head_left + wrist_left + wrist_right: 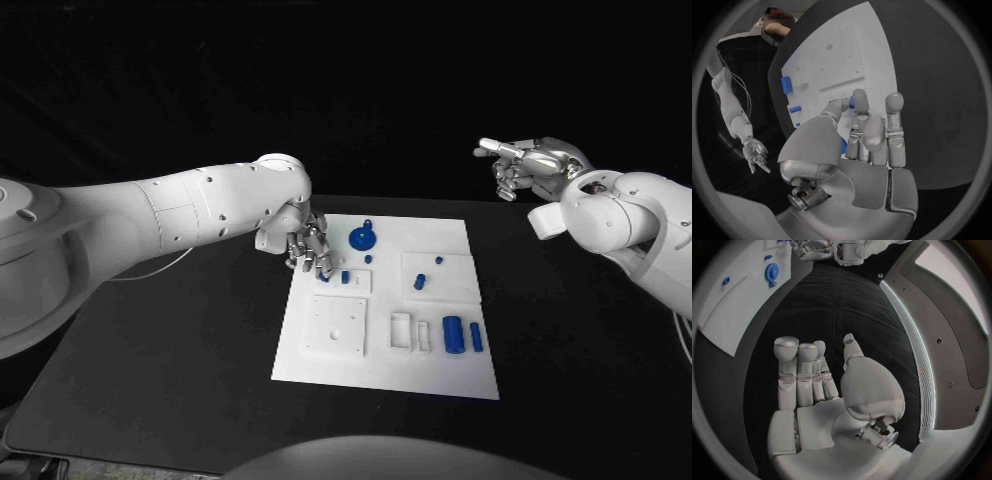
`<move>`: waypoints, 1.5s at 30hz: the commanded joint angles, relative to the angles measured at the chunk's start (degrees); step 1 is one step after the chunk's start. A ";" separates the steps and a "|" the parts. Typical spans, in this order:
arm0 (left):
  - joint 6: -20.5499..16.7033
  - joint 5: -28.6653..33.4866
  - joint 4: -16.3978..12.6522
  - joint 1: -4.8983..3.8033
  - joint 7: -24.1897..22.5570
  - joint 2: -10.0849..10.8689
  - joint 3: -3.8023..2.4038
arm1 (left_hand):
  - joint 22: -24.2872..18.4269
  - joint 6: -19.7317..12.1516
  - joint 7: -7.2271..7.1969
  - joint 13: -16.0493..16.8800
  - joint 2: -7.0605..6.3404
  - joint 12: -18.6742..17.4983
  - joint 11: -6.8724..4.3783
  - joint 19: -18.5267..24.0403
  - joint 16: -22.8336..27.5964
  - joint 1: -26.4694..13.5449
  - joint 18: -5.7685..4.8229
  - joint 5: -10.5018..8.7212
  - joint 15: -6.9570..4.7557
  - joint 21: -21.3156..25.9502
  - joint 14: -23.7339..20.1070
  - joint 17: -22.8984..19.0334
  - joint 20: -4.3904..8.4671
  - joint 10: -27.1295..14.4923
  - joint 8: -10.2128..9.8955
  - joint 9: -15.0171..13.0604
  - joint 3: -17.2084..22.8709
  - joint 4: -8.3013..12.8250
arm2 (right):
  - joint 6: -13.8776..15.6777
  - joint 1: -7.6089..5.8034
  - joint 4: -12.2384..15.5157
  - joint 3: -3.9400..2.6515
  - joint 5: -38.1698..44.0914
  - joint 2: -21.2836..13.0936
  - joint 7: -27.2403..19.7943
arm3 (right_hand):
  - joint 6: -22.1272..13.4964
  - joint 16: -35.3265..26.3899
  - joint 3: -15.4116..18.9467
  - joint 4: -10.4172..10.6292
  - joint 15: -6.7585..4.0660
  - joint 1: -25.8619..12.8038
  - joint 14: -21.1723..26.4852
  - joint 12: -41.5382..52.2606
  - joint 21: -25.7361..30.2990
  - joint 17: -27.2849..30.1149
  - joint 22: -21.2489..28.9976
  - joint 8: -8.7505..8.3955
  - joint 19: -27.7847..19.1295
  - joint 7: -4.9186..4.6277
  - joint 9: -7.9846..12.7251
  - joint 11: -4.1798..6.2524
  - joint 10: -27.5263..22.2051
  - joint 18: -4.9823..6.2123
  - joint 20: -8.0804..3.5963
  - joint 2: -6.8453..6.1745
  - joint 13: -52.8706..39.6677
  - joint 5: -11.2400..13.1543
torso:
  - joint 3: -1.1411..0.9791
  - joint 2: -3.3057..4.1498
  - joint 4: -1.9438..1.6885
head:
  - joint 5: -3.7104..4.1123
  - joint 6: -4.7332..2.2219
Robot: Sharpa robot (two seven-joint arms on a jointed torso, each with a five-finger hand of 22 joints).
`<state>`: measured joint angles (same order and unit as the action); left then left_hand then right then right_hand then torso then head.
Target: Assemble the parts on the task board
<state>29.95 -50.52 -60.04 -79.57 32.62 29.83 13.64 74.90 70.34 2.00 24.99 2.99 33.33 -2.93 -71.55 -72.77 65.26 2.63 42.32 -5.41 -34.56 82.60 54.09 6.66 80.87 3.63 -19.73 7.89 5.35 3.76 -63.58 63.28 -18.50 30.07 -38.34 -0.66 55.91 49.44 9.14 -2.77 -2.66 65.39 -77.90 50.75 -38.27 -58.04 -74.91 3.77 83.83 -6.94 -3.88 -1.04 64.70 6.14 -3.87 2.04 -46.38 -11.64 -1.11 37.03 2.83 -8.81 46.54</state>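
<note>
1. the left hand (306, 245) hangs over the upper left corner of the task board (346, 365), fingers pointing down and lying close together. in the left wrist view the fingertips (859, 96) reach the white plate beside a small blue part (852, 103); whether that part is pinched or merely touched i cannot tell.
2. just below those fingers in the head view stands a short blue peg (343, 276), near the left edge of the board.
3. a round blue disc part (362, 238) lies right of the left hand, close to the fingers but apart from them, near the board's top edge. one such disc is seen.
4. a tiny blue piece (368, 259) sits just below the disc.
5. further right, on a raised white square of the board, are two small blue pieces: an upper one (434, 261) and a lower one (420, 283).
6. toward the lower right of the board lie two blue cylinders side by side: a thick cylinder (453, 332) and a thin pin (476, 337). left of them are two empty white slots.
7. in all, eight blue parts show on the board in the head view.
8. the board lies in the middle of the black counter (173, 380).
9. the right hand (522, 165) is raised off to the right, well apart from the board, holding nothing; the right wrist view shows its fingers (799, 370) straight and side by side with the thumb set apart.
</note>
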 commanded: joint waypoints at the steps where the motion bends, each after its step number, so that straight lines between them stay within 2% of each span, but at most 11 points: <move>1: 0.91 0.64 0.24 0.09 0.80 -0.23 0.02 | 1.05 0.20 -0.33 0.05 0.40 -0.11 -0.22 0.21 0.29 -0.21 0.79 0.36 -0.26 -0.22 -0.03 0.01 0.08 0.00 0.19 -7.61 10.53 10.51 | -0.86 0.02 0.07 -0.03 0.34 0.11 -0.32 | 0.27 -0.14 0.19 -0.08 -0.25 -0.18 -0.18 0.01 0.25 0.09 -4.37 -0.15 2.65 0.04 0.06 0.02 0.33 0.61 -0.12 0.26 -0.07 0.25 | -0.04 -0.01 0.01 | 0.05 0.10; 12: 1.14 1.70 1.03 0.53 2.02 -0.89 0.02 | 1.05 0.14 -0.34 0.06 0.40 -0.14 -0.22 0.23 0.44 -0.32 0.79 0.36 -0.28 -0.22 -0.11 -0.15 0.10 -0.11 0.19 -8.00 10.58 10.51 | -0.86 0.02 0.16 -0.03 0.38 0.02 -0.29 | 0.27 -0.12 0.18 -0.07 -0.25 -0.07 -0.18 -0.01 0.23 0.09 -4.40 -0.13 2.68 0.04 0.05 0.01 0.36 0.60 -0.13 0.28 -0.09 0.36 | -0.03 0.03 0.02 | 0.15 0.20; 17: 1.78 2.36 1.37 0.59 2.82 -1.20 0.02 | 1.01 0.22 -0.49 0.05 0.47 -0.22 -0.27 0.15 0.53 -0.97 0.68 0.30 -0.35 -0.08 -0.10 -0.13 0.19 -0.06 0.24 -9.33 10.63 10.58 | -0.90 0.02 0.16 -0.03 0.44 0.09 -0.29 | 0.27 -0.21 0.13 -0.16 -0.25 0.04 -0.14 -0.03 0.22 0.15 -4.40 -0.14 2.67 0.04 0.06 0.01 0.36 0.59 -0.13 0.27 -0.09 0.31 | -0.07 0.01 0.00 | 0.13 0.38; 23: 2.37 2.75 1.82 0.62 3.36 -1.58 0.02 | 1.02 0.19 -0.72 0.12 0.49 -0.47 -0.26 0.06 0.66 -1.98 0.51 0.38 -0.42 0.17 -0.08 -0.12 0.29 0.21 0.20 -12.44 10.94 10.69 | -0.95 0.02 0.17 -0.03 0.50 0.15 -0.31 | 0.27 -0.18 0.08 -0.22 -0.25 0.10 -0.16 -0.02 0.22 0.13 -4.41 -0.14 2.67 0.04 0.06 0.02 0.36 0.59 -0.13 0.30 -0.09 0.25 | -0.03 -0.01 0.01 | 0.14 0.49; 29: 2.42 2.88 1.97 0.64 3.52 -1.81 0.02 | 0.99 0.52 -0.91 0.17 0.47 -0.43 -0.18 -0.12 0.66 -2.66 0.45 0.37 -0.46 0.28 -0.01 -0.10 0.29 0.53 0.33 -13.70 10.82 10.48 | -0.99 0.02 0.18 -0.03 0.54 0.16 -0.32 | 0.29 -0.16 0.03 -0.30 -0.26 0.18 -0.17 -0.03 0.22 0.11 -4.40 -0.13 2.67 0.04 0.05 0.02 0.36 0.59 -0.14 0.32 -0.09 0.23 | -0.02 -0.01 0.02 | 0.13 0.50; 30: 2.49 2.91 1.98 0.64 3.56 -1.85 0.02 | 0.96 0.30 -0.94 0.06 0.56 -0.64 -0.20 -0.25 0.68 -2.89 0.29 0.38 -0.51 0.51 0.00 -0.10 0.41 0.66 0.15 -15.43 10.87 10.65 | -1.00 0.02 0.18 -0.03 0.54 0.17 -0.32 | 0.29 -0.16 0.03 -0.30 -0.26 0.18 -0.17 -0.03 0.22 0.11 -4.40 -0.13 2.67 0.04 0.05 0.02 0.36 0.59 -0.14 0.32 -0.09 0.23 | -0.03 0.00 0.02 | 0.13 0.50; 35: 2.67 3.12 1.99 0.65 3.78 -1.96 0.02 | 0.98 0.76 -1.15 0.11 0.45 -0.58 -0.26 -0.24 0.63 -3.25 0.28 0.22 -0.52 0.57 0.03 -0.03 0.34 0.72 0.37 -15.75 10.65 10.33 | -1.10 0.03 0.17 -0.03 0.59 0.18 -0.31 | 0.29 -0.16 0.03 -0.30 -0.26 0.18 -0.17 -0.03 0.22 0.11 -4.40 -0.13 2.67 0.04 0.05 0.02 0.36 0.59 -0.14 0.32 -0.09 0.23 | -0.02 -0.02 -0.03 | 0.23 0.49; 36: 2.66 3.15 1.98 0.65 3.82 -1.98 0.02 | 1.00 0.65 -1.14 0.08 0.45 -0.67 -0.26 -0.32 0.60 -3.31 0.17 0.25 -0.55 0.70 0.04 0.00 0.41 0.79 0.19 -16.96 10.72 10.34 | -1.11 0.03 0.16 -0.03 0.60 0.18 -0.31 | 0.29 -0.16 0.03 -0.30 -0.26 0.18 -0.17 -0.03 0.22 0.11 -4.40 -0.13 2.67 0.04 0.05 0.02 0.36 0.59 -0.14 0.32 -0.09 0.23 | -0.01 -0.02 -0.03 | 0.26 0.48; 45: 1.08 2.52 1.90 0.66 3.56 -2.07 0.02 | 0.99 0.62 -1.19 0.13 0.43 -0.64 -0.26 -0.42 0.69 -3.35 0.18 0.09 -0.58 0.77 0.03 -0.12 0.43 0.83 0.22 -17.31 10.67 10.23 | -1.22 0.03 0.20 -0.03 0.63 0.16 -0.32 | 0.29 -0.16 0.03 -0.30 -0.26 0.18 -0.17 -0.03 0.22 0.11 -4.40 -0.13 2.67 0.04 0.05 0.02 0.36 0.59 -0.14 0.32 -0.09 0.23 | 0.01 0.02 -0.01 | 0.27 0.47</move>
<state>30.96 -47.87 -57.96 -79.14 35.98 27.94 13.56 74.92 70.13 1.79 25.05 3.08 33.04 -3.10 -71.78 -72.29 61.70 2.63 42.54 -5.62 -33.93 82.83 54.00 6.87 81.33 3.72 -36.92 9.31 6.76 3.55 -63.56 63.35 -18.50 30.28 -38.27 -0.65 55.91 49.44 9.14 -2.77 -2.66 65.39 -77.90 50.75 -38.27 -57.94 -74.91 3.77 83.83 -6.94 -3.89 -1.04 64.70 6.14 -3.87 2.04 -46.38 -11.64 -1.12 37.03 2.80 -8.53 46.99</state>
